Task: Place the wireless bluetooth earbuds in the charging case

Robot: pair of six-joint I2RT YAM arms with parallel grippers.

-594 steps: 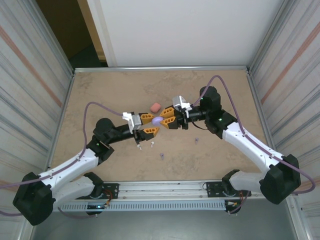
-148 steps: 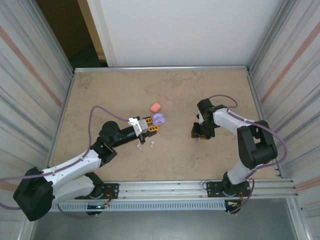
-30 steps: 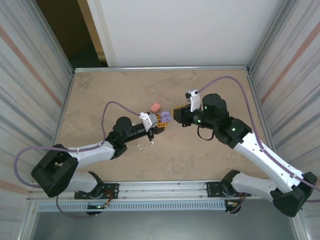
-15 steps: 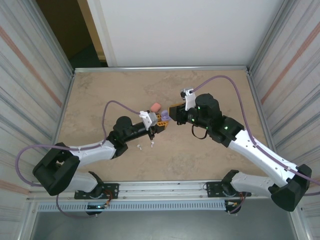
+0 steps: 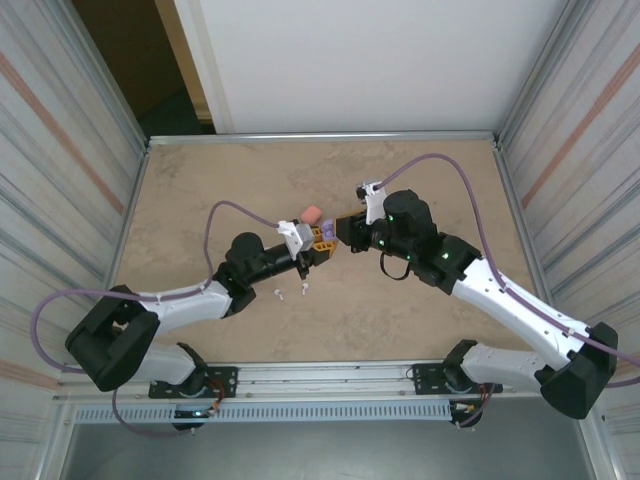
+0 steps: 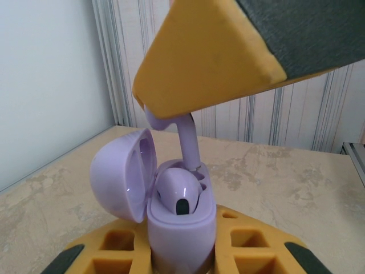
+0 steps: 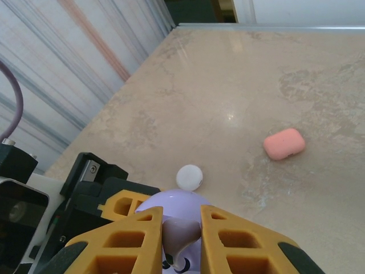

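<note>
Change: over the last second the right gripper (image 5: 345,228) has been brought in toward the left gripper (image 5: 320,240), so that the two are now met at mid-table.
Left gripper: clamped on the purple charging case (image 6: 181,228), which is held upright between its orange fingers.
Lid (image 6: 122,174): swung open to the left of the case body in the left wrist view.
Case contents: one purple earbud (image 6: 179,191) is seated in a well, its rounded head up.
Right gripper: closed on the head of a second purple earbud (image 6: 188,142); the stem is pointed down into the open case, its lower end in view just behind the seated bud.
Pink case (image 7: 284,143): shut, laid on the table (image 5: 400,320), just beyond the grippers.
White rounded object (image 7: 189,177): seen just past the purple lid; whether it is a case cannot be told.
White earbuds (image 5: 280,294): two are left loose on the table, beside the left arm.
</note>
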